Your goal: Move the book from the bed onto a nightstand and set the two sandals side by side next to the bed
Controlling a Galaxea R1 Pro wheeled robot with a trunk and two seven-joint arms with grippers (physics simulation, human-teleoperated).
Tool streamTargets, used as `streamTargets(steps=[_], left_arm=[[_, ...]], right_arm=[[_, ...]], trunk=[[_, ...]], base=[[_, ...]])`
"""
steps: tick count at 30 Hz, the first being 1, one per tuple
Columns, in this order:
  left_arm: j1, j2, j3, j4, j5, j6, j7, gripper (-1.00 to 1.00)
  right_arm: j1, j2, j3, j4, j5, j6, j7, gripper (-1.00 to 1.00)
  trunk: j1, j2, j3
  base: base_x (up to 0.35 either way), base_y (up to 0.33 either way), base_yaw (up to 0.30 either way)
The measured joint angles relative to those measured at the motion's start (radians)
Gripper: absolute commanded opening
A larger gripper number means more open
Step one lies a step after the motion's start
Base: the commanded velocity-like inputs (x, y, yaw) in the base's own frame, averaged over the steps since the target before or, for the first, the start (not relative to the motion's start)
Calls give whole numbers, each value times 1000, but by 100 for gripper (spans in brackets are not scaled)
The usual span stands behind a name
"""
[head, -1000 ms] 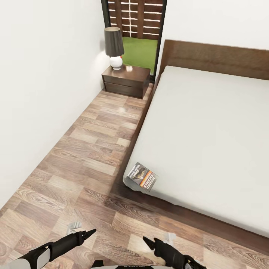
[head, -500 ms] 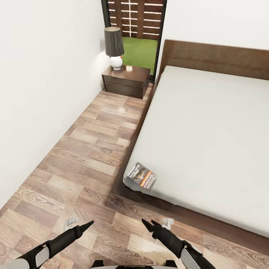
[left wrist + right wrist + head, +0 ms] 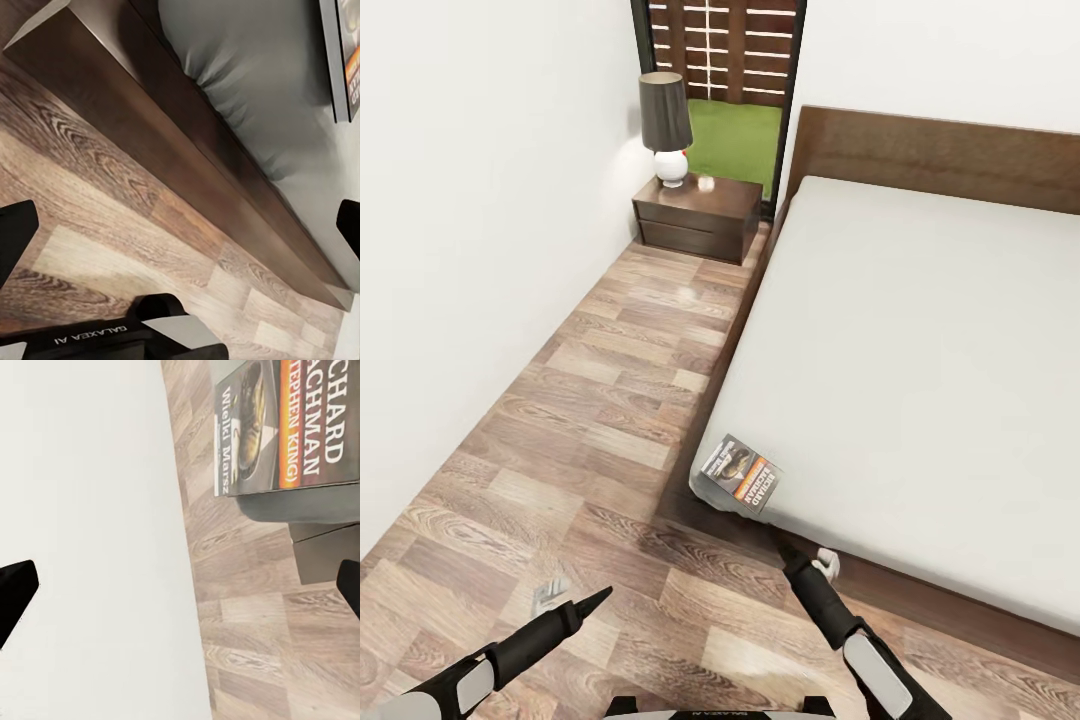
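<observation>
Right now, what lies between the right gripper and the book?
In the head view, only the bed's dark wooden frame edge and the mattress corner separate the right gripper from the book. Nothing else is in the way.

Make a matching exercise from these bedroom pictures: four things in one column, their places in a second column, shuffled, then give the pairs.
Things:
1. book
2. lamp
3. nightstand
4. right tool

Places:
A. on the floor in the corner, between the white wall and the bed
B. over the floor, just short of the bed's near corner
C. on the mattress at its near corner
D. on top of the dark cabinet, before the window

Pairs: 1-C, 2-D, 3-A, 4-B
</observation>
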Motion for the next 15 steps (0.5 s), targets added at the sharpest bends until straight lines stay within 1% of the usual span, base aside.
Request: streamTargets(steps=[6, 8, 11, 13, 15], left_arm=[[0, -1, -1, 1, -1, 0, 2, 100], [0, -2, -2, 1, -1, 0, 3, 100], [0, -3, -2, 1, -2, 0, 4, 100], [0, -3, -2, 1, -2, 0, 4, 100], [0, -3, -2, 1, -2, 0, 3, 100]], right_arm=[[0, 8, 0, -3, -8, 0, 1, 100], [0, 12, 0, -3, -21, 0, 1, 100], [0, 26, 5, -2, -73, 0, 0, 100], [0, 33, 6, -3, -95, 0, 0, 100], [0, 36, 6, -3, -106, 1, 0, 100]], trunk=[[0, 0, 0], [0, 0, 0], [0, 0, 0], [0, 0, 0], [0, 0, 0]], base=[[0, 0, 0], [0, 0, 0], [0, 0, 0], [0, 0, 0], [0, 0, 0]])
